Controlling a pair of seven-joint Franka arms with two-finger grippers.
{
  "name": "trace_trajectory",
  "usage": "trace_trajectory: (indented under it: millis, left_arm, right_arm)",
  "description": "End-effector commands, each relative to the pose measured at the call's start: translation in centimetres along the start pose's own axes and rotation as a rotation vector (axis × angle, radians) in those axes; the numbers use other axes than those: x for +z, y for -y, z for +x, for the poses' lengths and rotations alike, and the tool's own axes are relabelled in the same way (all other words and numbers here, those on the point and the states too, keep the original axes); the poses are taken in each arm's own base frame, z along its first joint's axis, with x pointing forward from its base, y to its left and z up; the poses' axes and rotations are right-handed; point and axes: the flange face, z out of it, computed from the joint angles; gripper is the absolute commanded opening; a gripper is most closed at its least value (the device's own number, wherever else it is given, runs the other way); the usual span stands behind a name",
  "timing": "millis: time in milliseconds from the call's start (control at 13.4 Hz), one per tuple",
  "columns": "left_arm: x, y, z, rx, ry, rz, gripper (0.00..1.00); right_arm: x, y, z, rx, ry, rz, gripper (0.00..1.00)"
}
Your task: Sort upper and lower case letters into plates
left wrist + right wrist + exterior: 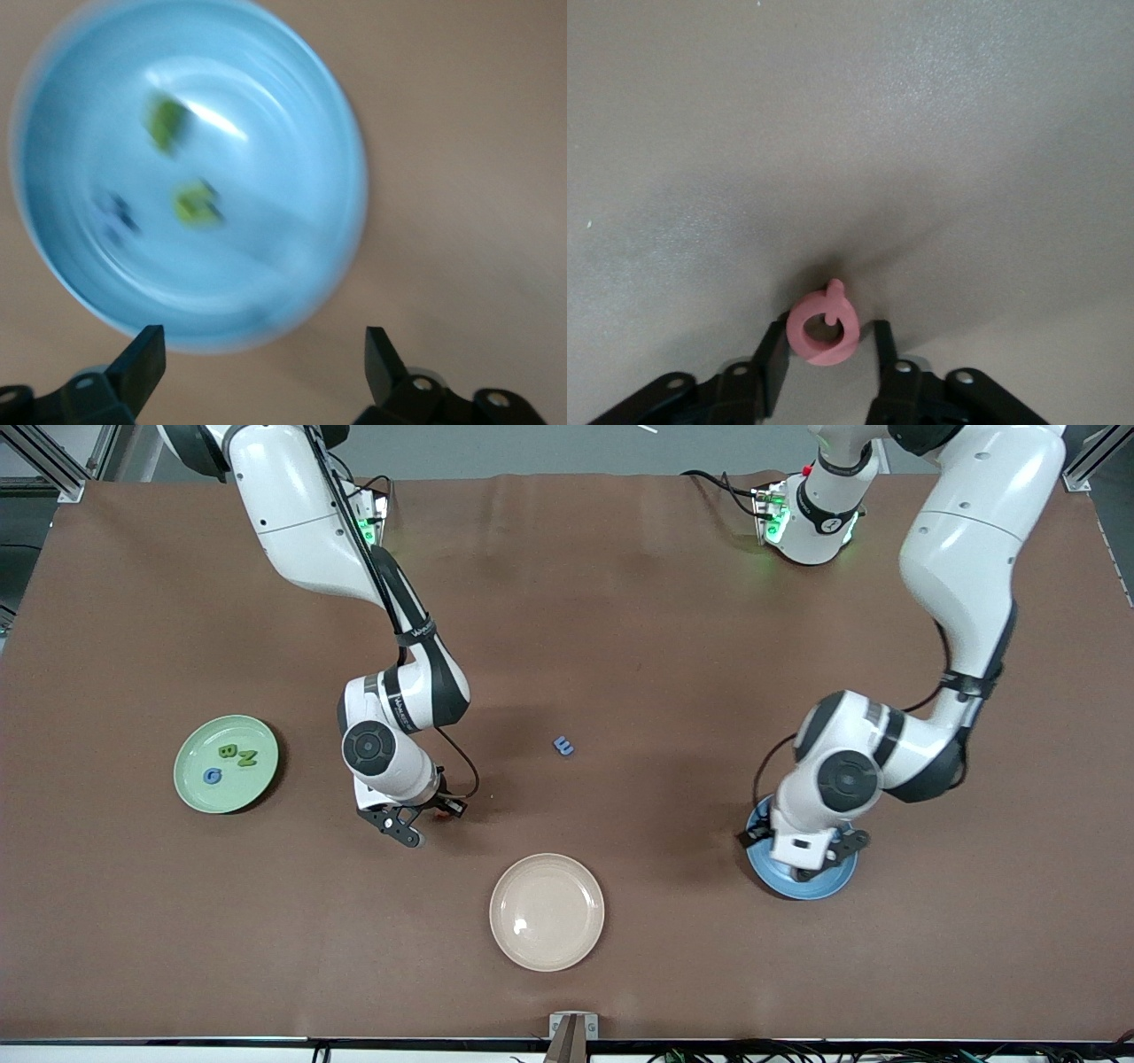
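Right wrist view: right gripper closing on pink letter; left gripper released over blue plate.

My arms: glossy white shells, black joint bands, round grey caps. Black cable along right arm. Green lights at bases. Grippers black, silver screws by left gripper fingers.

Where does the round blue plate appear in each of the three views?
Front view: the round blue plate lies toward the left arm's end of the table, largely covered by the open left gripper over it.
Left wrist view: the plate fills most of the picture, holding small green and dark pieces.
Right wrist view: not in it.
Shared landmark: the left gripper, over the plate in both views.
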Motion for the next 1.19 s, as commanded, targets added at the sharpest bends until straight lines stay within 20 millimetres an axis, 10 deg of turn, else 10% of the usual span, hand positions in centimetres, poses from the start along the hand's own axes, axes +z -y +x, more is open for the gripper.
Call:
trace_trajectory:
  millis: [0,448,597,821,1119]
  left_arm:
    - [-0.7,-5.7,-8.1,-0.046,-0.019,-0.003,1.0]
    - [2.0,-13.1,-21.5,-0.136,0.012,-0.084,0.97]
    - [3.6,-14.5,-25.0,-0.137,0.03,-0.106,0.89]
    - [4.9,-16.6,-28.2,-0.143,0.048,-0.132,0.77]
    - [5.3,-17.2,-29.7,-0.16,0.051,-0.132,0.67]
  right_arm:
    - [0.5,0.4,0.3,0.005,-0.003,0.005,0.26]
    - [-1.1,0.3,1.0,0.007,0.008,-0.001,0.13]
    - [-5.2,-1.3,2.1,-0.005,0.032,-0.028,0.13]
    - [-9.4,-7.8,4.5,-0.106,0.065,-0.058,0.13]
    - [-9.6,-19.5,8.8,-0.272,0.025,-0.066,0.13]
